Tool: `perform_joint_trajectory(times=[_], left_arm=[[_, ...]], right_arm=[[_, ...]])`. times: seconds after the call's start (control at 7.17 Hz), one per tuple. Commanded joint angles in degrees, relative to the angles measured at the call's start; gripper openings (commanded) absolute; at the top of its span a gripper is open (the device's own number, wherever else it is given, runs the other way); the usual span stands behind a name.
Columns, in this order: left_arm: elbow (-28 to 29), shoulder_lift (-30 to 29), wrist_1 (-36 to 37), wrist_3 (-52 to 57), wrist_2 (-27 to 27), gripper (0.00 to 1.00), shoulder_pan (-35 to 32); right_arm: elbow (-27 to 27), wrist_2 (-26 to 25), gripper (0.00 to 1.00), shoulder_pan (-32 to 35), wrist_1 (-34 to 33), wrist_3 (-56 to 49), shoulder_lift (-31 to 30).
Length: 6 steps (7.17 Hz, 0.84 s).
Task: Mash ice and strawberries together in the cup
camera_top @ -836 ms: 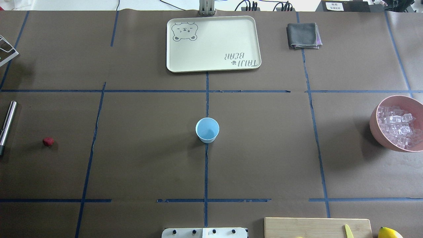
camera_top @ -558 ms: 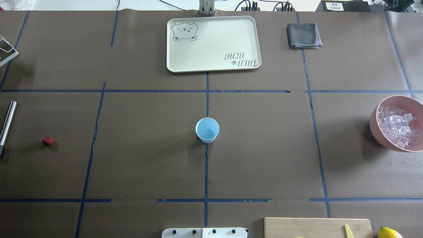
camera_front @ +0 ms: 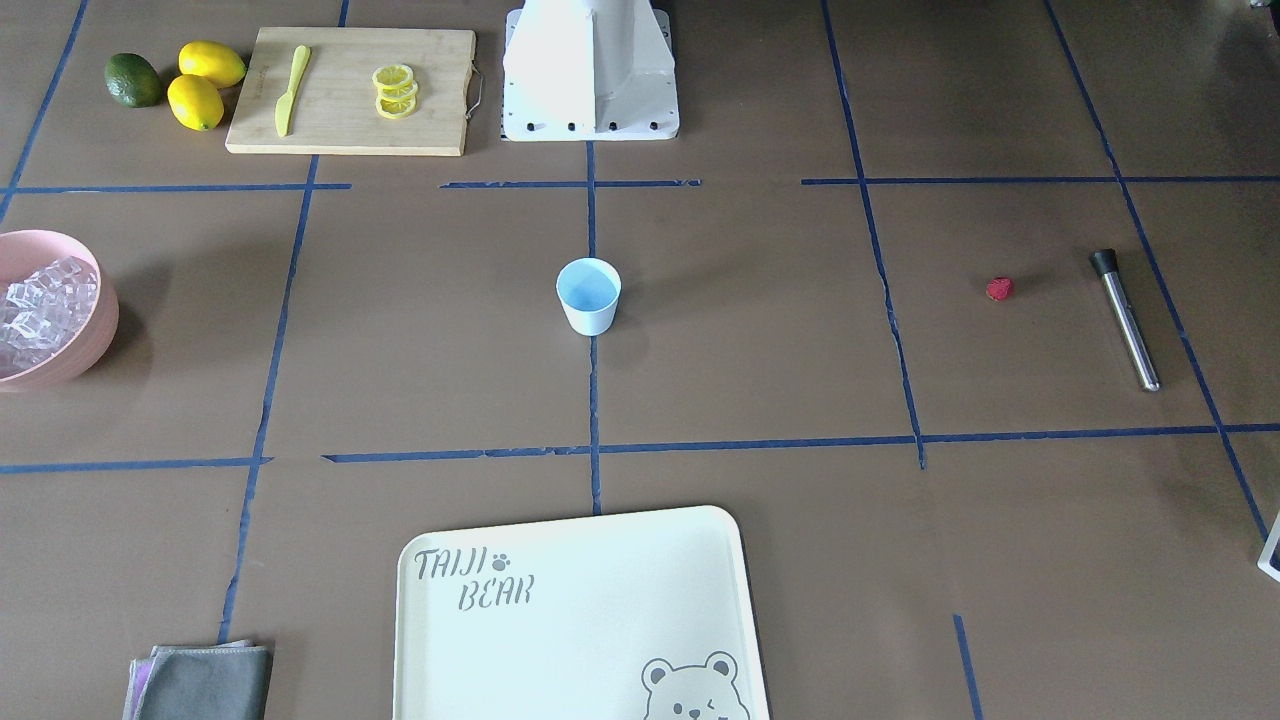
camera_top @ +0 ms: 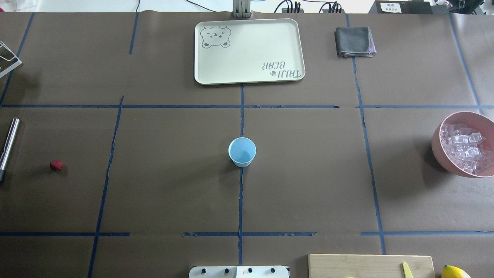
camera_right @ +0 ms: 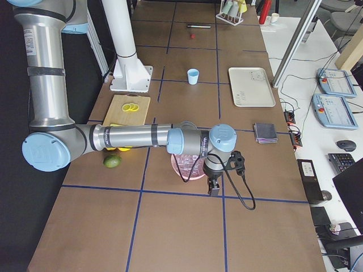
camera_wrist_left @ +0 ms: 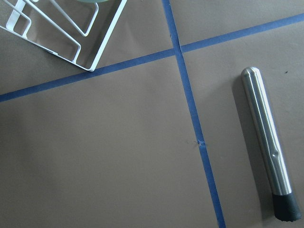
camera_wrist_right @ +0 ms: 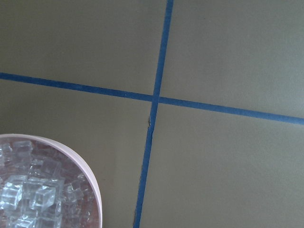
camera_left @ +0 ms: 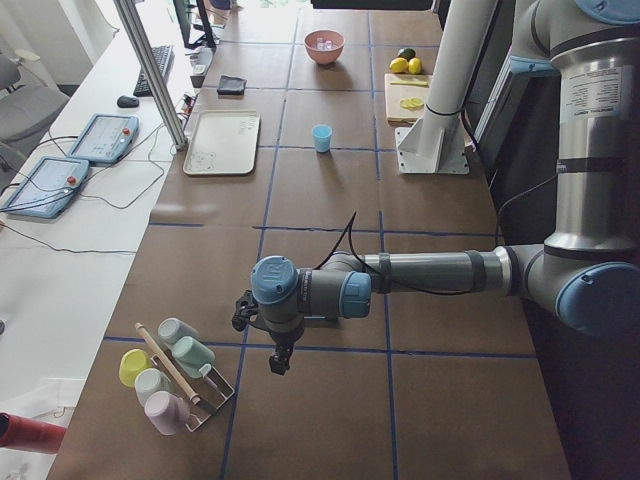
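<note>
The light-blue cup (camera_top: 242, 151) stands upright and empty at the table's middle; it also shows in the front view (camera_front: 588, 294). The small red strawberry (camera_top: 56, 165) lies on the left side of the table. The ice (camera_top: 465, 148) fills a pink bowl (camera_top: 444, 162) at the right edge; it also shows in the right wrist view (camera_wrist_right: 28, 190). My left gripper (camera_left: 280, 362) hangs over the table's left end, far from the cup. My right gripper (camera_right: 214, 190) hangs beside the bowl. Both are open.
A steel muddler (camera_top: 8, 148) lies left of the strawberry, below the left wrist (camera_wrist_left: 268, 142). A wire rack (camera_left: 170, 375) of cups stands at the left end. A cream tray (camera_top: 249, 52), grey cloth (camera_top: 354, 41), cutting board (camera_front: 350, 90) with lemon slices and lemons (camera_front: 205, 85) border the table.
</note>
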Motion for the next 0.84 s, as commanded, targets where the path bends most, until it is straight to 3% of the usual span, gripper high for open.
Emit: perform_joint_trajectory(times=[0.0, 0.56, 0.7], left_arm=[[-0.16, -0.01, -0.02, 0.00, 0.00, 1.00, 0.00], [-0.25, 0.08, -0.29, 0.00, -0.09, 1.00, 0.00], [-0.34, 0.17, -0.29, 0.00, -0.09, 1.00, 0.00]], right_arm=[[3.96, 0.05, 1.00, -4.54, 5.19, 4.94, -0.23], [7.94, -0.30, 1.00, -13.08, 9.85, 19.79, -0.84], [8.03, -0.65, 0.99, -15.62, 19.53, 28.09, -4.32]])
